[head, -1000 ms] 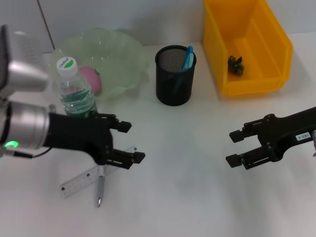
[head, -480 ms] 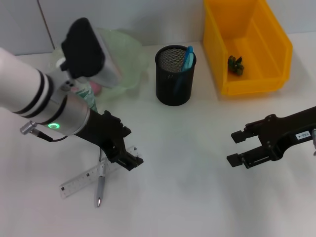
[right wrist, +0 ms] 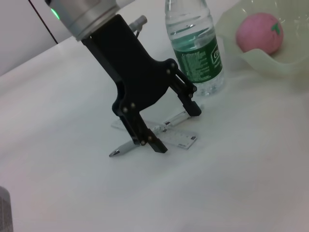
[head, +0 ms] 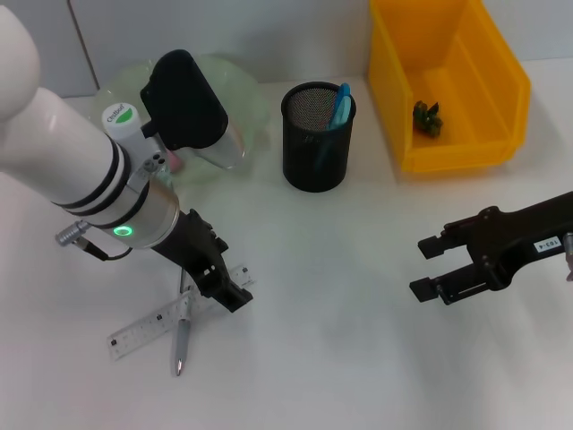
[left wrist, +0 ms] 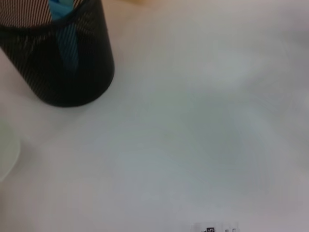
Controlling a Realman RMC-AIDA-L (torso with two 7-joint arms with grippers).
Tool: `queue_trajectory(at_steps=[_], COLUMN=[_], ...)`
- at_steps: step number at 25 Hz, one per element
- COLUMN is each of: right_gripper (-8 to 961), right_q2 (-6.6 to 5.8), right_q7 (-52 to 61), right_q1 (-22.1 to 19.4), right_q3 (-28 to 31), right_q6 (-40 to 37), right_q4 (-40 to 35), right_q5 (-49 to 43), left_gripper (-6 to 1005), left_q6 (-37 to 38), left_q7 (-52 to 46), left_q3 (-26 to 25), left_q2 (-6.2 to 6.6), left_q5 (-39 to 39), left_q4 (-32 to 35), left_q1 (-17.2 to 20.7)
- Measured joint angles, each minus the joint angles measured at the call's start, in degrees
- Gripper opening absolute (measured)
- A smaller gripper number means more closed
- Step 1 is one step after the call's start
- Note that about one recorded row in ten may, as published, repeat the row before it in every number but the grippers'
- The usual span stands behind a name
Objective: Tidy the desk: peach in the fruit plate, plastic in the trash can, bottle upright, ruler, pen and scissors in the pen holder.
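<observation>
You are at the ruler-and-pen step. Nearest you, the pen (head: 181, 343) lies on the desk (head: 340, 358) with its tip toward the near edge, crossing the clear ruler (head: 157, 326), which lies slanted on the near left. The left hand (head: 231, 290) is tilted down over the far right end of that ruler, its fingers spread wide and straddling it; from the right wrist view one fingertip sits on or just above the ruler and the other just off its edge beside the pen, and contact cannot be confirmed. To my reading, your next move is to settle lower, close on the flat ruler's edges, then lift and carry it to the pen holder. A thin, flat ruler will likely be hard to pinch.

The right hand (head: 431, 267) hovers over bare desk on the right, fingers apart, holding nothing.

Farther back, the water bottle (head: 121, 125) already stands upright, the peach (right wrist: 258, 32) sits in the pale green fruit plate (head: 237, 98), the mesh pen holder (head: 316, 143) holds a blue item, and the yellow bin (head: 448, 81) holds a dark scrap.
</observation>
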Motion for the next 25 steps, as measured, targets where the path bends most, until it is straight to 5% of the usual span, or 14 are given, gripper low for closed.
queue_trajectory(at_steps=[25], right_gripper=[771], right_q2=[0.13], right_q7=[-0.07], right_q1=[0.42], right_q3=[-0.17], right_q6=[0.19], right_q4=[0.37], right_q5=[0.01], left_gripper=[835], left_q6=[-3.21], left_q7=[-0.28], left_q3=[2.68], left_q2=[-0.02], left_q5=[0.37], left_q4=[-4.88], left_q1=[-1.17])
